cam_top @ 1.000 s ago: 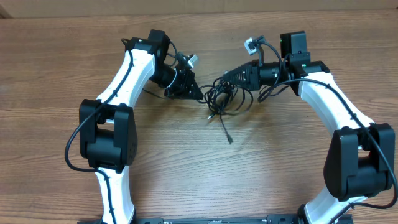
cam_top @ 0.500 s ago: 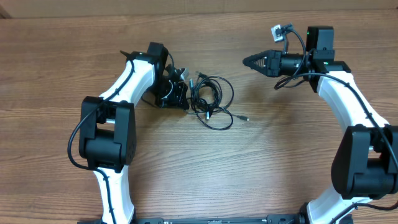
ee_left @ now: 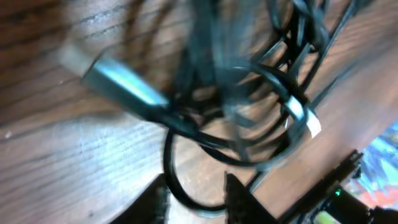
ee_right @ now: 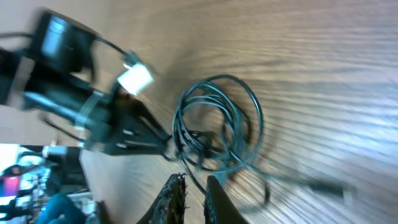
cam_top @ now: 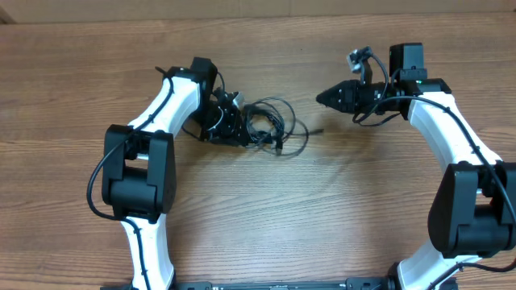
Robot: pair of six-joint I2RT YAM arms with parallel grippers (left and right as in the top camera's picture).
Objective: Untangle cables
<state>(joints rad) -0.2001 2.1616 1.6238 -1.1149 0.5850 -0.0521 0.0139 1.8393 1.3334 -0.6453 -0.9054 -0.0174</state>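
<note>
The cables (cam_top: 268, 126) are a small tangle of thin black cords on the wooden table, with one loose plug end (cam_top: 317, 130) trailing right. My left gripper (cam_top: 234, 129) is at the tangle's left edge. In the left wrist view its fingers (ee_left: 196, 200) are apart, with a cable loop (ee_left: 249, 124) passing between them and a silver plug (ee_left: 118, 81) beyond. My right gripper (cam_top: 321, 98) hovers to the upper right of the tangle, apart from it, fingers nearly together and empty (ee_right: 194, 199). The right wrist view shows the coil (ee_right: 217, 130) ahead.
The wooden table (cam_top: 266, 209) carries nothing else. Both white arms curve in from the front corners. A small white tag (ee_right: 135, 79) sits on the left wrist wiring, seen from the right wrist view.
My right gripper left the tangle and swung up and right, then came back slightly left and lower. The tangle moved left and stays by my left gripper.
</note>
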